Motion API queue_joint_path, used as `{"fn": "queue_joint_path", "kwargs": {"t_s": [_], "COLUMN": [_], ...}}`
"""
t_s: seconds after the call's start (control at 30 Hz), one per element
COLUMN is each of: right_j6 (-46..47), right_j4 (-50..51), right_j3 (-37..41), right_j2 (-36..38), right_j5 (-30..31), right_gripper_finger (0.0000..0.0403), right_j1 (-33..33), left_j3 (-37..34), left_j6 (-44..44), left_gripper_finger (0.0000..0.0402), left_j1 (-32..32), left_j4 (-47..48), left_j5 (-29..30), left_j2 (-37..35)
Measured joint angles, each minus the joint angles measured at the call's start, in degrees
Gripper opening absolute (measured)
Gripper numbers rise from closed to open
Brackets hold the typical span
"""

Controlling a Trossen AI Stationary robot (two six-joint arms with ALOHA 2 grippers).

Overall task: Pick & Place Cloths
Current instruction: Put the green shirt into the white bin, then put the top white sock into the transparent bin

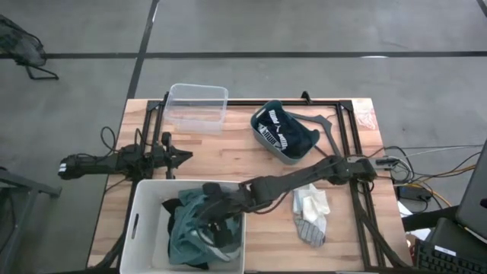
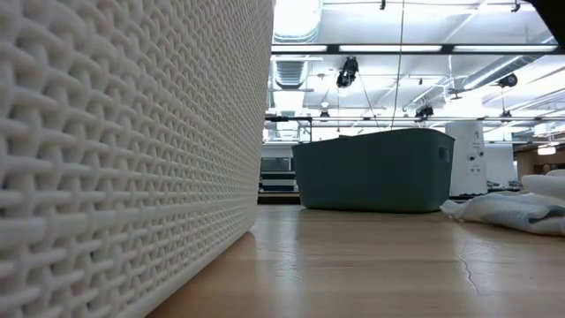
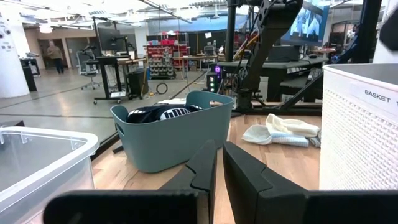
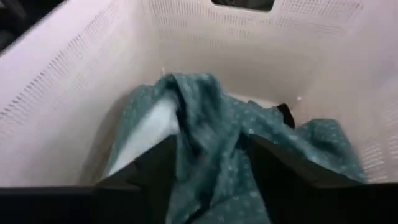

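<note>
My right gripper reaches into the big white tub at the table's near left and is opening over a teal-green cloth, which also shows in the high view. A black cloth lies under it in the tub. A dark cloth with white lettering lies in the teal basket. A white cloth and a grey one lie flat on the table to the right of the tub. My left gripper is shut and empty, beyond the tub's far rim. My right gripper is opening over a bunched ridge of the teal-green cloth, coming slanting down from the table's right into the tub. Several layers are gathered there. The rest of the cloth lies slack on the tub's bottom and on the black cloth.
A clear plastic box stands at the far left of the table. The teal basket stands at the far middle. The tub's high wall fills the left of the low view. Bare wood lies between the tub and the basket.
</note>
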State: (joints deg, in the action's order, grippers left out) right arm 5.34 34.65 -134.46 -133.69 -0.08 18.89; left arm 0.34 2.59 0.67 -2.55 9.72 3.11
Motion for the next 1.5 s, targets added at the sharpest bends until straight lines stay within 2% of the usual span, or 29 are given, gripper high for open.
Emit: {"fn": "queue_joint_path", "kwargs": {"t_s": [0.17,0.33,0.5,0.7,0.83,0.97,1.1,1.37,1.5], "right_j6": [-0.7,-0.4,2.2,11.7,20.5,27.4,33.8,31.9,31.6], "right_j4": [6.8,13.0,23.9,40.7,46.2,45.0,38.8,13.4,7.6], "right_j3": [-0.2,-0.1,-0.1,1.5,6.1,16.0,29.7,58.1,68.4], "right_j2": [3.9,7.1,10.4,12.5,15.2,21.8,30.6,45.8,52.0], "right_j5": [1.9,7.5,18.4,34.4,39.5,44.9,47.9,48.2,47.8], "right_gripper_finger": [0.0257,0.027,0.0247,0.0208,0.0183,0.0154,0.0123,0.0066,0.0042], "right_j1": [1.6,4.5,8.5,15.3,19.6,23.4,26.2,27.2,27.3], "left_j3": [0.0,0.0,0.0,0.0,0.0,0.0,0.0,0.0,0.0], "left_j6": [0.0,0.0,0.0,0.0,0.0,0.0,0.0,0.0,0.0], "left_gripper_finger": [0.0035,0.0035,0.0035,0.0035,0.0035,0.0035,0.0035,0.0035,0.0035], "left_j1": [0.0,0.0,0.0,0.0,0.0,0.0,0.0,0.0,0.0], "left_j4": [0.0,0.0,0.0,0.0,0.0,0.0,0.0,0.0,0.0], "left_j5": [0.0,0.0,0.1,0.2,0.2,0.2,0.2,0.2,0.2], "left_j2": [0.0,0.0,0.0,0.0,0.0,0.0,0.0,0.0,0.0]}}
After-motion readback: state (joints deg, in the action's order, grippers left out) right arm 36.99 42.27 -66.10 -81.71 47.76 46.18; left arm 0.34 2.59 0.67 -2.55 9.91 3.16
